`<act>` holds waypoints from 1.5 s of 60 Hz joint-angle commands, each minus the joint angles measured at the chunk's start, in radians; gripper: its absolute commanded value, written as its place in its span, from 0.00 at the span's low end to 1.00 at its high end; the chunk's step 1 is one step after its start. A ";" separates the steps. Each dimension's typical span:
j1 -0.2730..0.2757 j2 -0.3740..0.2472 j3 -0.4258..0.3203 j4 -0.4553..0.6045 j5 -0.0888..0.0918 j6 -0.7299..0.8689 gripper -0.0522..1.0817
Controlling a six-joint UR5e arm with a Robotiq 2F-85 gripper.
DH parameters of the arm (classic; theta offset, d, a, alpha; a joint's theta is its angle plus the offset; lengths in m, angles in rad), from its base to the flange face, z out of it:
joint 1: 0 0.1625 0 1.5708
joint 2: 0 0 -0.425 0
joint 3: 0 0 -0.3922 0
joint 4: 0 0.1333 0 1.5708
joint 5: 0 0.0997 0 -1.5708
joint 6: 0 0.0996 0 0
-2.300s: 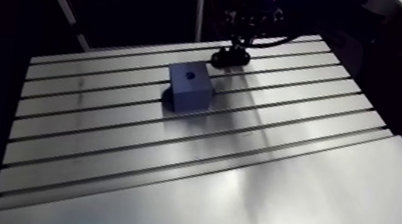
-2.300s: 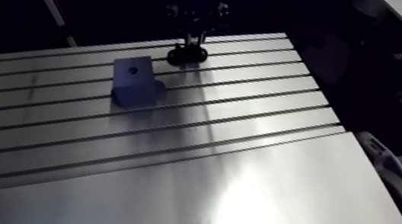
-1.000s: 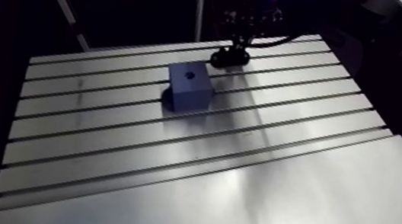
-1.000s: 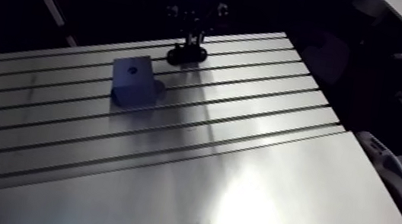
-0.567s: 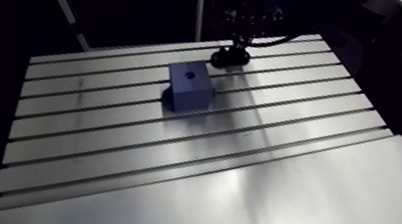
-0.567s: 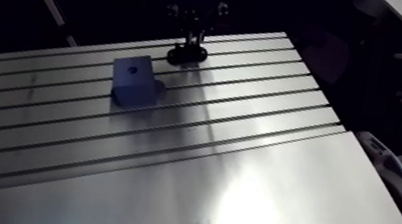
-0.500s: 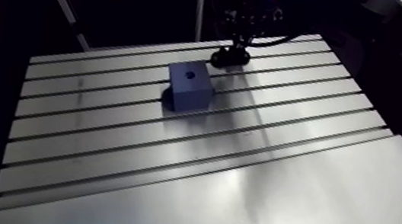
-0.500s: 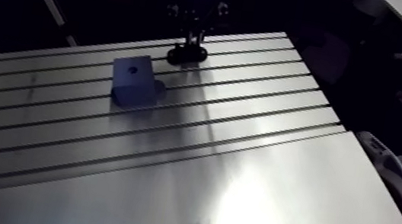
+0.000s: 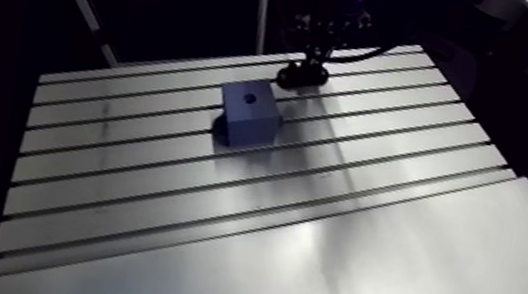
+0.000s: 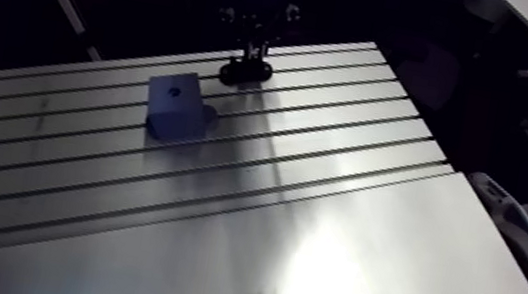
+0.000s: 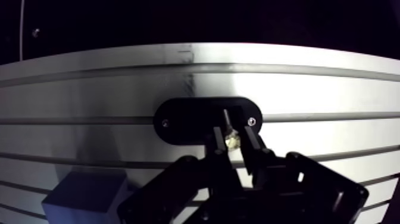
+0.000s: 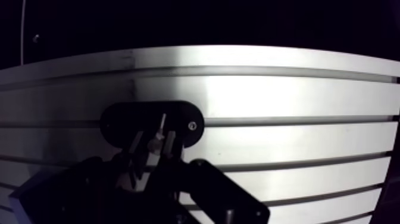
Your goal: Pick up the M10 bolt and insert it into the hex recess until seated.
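The M10 bolt (image 11: 233, 140) shows in the wrist view as a small silvery piece, its thin shank (image 11: 227, 118) pointing away from the gripper. My gripper (image 11: 234, 143) is open around it, one finger on each side. Right under it lies a black oval holder plate (image 11: 181, 122) with a screw at each end. In the arm view the gripper (image 9: 307, 63) stands over that plate (image 9: 301, 77) at the far end of the table. A blue block (image 9: 249, 116) with a dark recess (image 9: 249, 99) in its top sits nearer, apart from the gripper.
The slotted aluminium table (image 9: 216, 217) runs in long grooves across the arm view, with a smooth plate (image 9: 389, 280) at the near right. The table's far edge lies just behind the holder. A corner of the blue block (image 11: 83, 195) shows beside the gripper body in the wrist view.
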 commanded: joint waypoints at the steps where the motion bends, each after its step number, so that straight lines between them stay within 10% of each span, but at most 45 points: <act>1: -0.003 -0.001 0.000 0.000 0.001 -0.002 0.72; 54: 0.003 -0.074 -0.053 0.059 0.008 0.001 0.78; 90: 0.044 -0.190 -0.106 0.278 0.006 -0.056 0.88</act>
